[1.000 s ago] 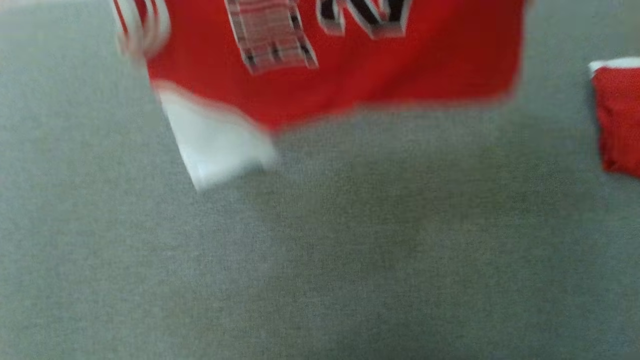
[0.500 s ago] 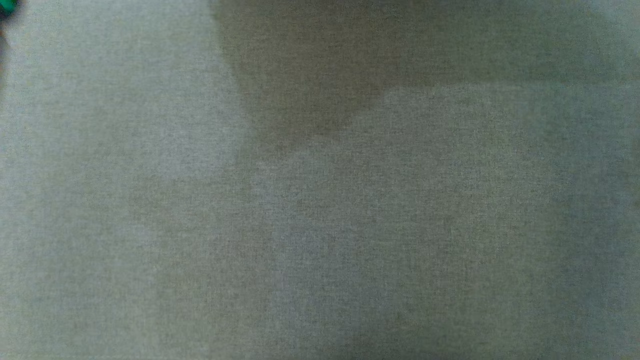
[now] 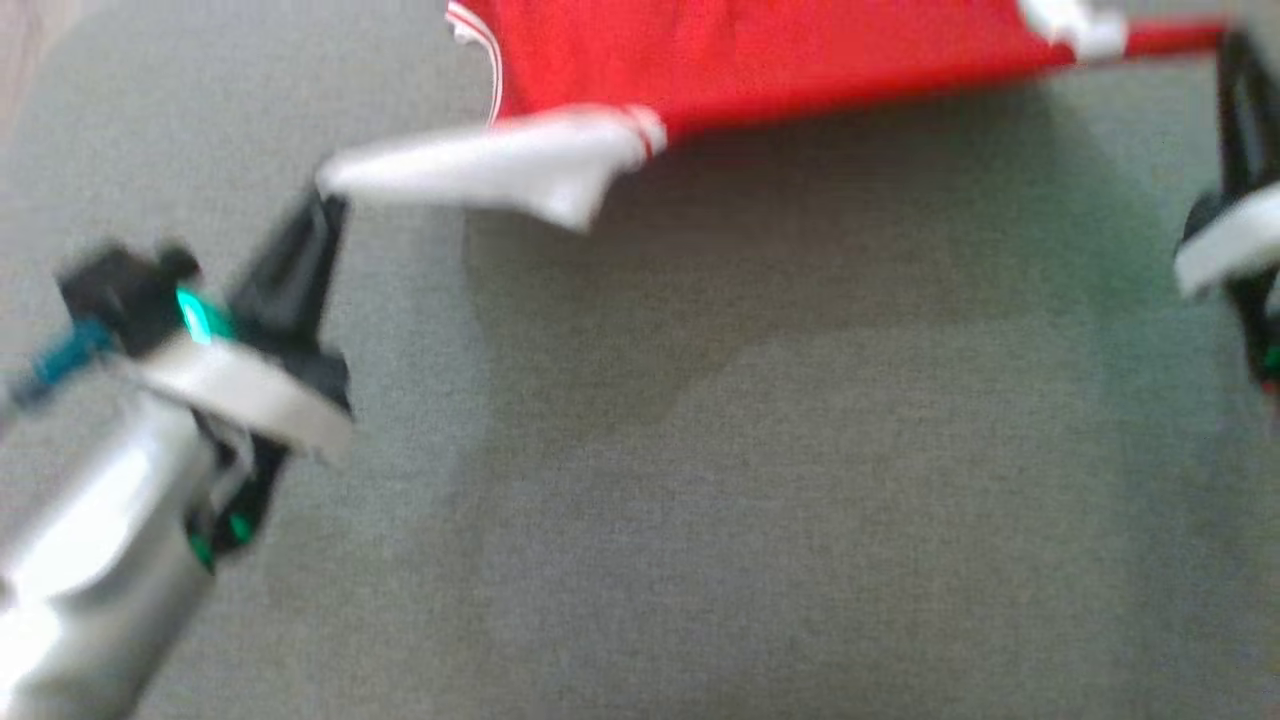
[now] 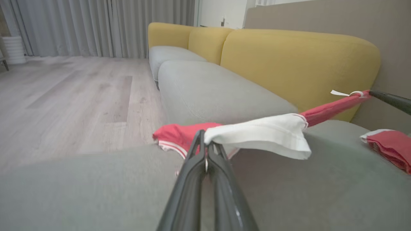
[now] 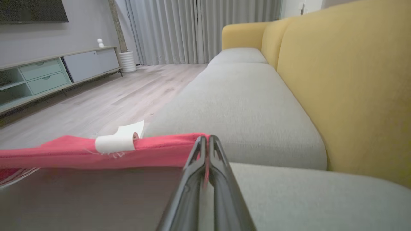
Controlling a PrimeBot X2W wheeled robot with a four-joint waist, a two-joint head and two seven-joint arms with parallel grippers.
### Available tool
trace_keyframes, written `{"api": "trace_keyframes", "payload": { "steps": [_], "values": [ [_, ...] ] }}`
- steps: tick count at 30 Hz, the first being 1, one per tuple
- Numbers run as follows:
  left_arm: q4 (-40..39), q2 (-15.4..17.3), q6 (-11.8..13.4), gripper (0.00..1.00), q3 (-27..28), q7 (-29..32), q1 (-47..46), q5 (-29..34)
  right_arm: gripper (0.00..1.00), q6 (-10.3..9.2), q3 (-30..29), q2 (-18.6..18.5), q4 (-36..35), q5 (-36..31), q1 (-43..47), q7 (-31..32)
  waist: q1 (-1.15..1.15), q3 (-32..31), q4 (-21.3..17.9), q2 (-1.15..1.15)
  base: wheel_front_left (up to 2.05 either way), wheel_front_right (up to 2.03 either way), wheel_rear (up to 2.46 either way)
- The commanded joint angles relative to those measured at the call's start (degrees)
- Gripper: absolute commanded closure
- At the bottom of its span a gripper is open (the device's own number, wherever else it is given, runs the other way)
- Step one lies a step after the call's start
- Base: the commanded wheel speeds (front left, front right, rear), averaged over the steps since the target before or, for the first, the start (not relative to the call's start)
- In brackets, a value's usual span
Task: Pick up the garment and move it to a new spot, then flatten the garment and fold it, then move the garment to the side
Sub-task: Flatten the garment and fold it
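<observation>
garment (image 3: 760,50) blurred, top cut off, left pincer (image 4: 205,145) and right pincer (image 5: 205,139) clamping it

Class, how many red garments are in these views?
2. One red shirt is stretched above the sofa seat between the left tool and right tool; a folded red garment lies on the seat, toward the right tool's side. Others may be hidden.

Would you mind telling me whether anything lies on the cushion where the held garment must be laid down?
Nothing visible does. The garment hangs stretched between the shut left gripper and right gripper above bare grey cushion; a folded red cloth lies off to one side, apart.
</observation>
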Motion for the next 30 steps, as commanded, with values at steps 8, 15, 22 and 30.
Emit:
{"api": "trace_keyframes", "payload": {
  "steps": [8,15,22,30],
  "values": [
    [-10.9,2.8,4.6,1.00,4.2,-0.7,18.8,-2.2,1.00,-0.04,-3.6,-2.6,-9.8,5.4,20.5,-1.4,0.01,-6.1,0.0,0.00,0.00,0.00,0.00],
    [-14.8,3.0,7.0,1.00,4.1,-0.7,28.4,-2.7,1.00,-0.04,-9.0,-2.4,-17.0,5.9,34.3,-0.6,0.01,-9.2,0.9,0.00,0.00,0.00,0.00],
    [-18.8,4.5,8.9,1.00,3.0,-0.6,34.6,-3.4,1.00,-0.04,-17.5,0.0,-28.7,3.7,48.8,4.5,0.01,-11.0,1.8,0.00,0.00,0.00,0.00],
    [-19.4,3.1,8.9,1.00,4.5,-0.6,31.2,-3.1,1.00,-0.04,-24.7,4.4,-36.6,-1.4,49.5,11.9,0.01,-8.2,1.8,0.00,0.00,0.00,0.00]
  ]
}}
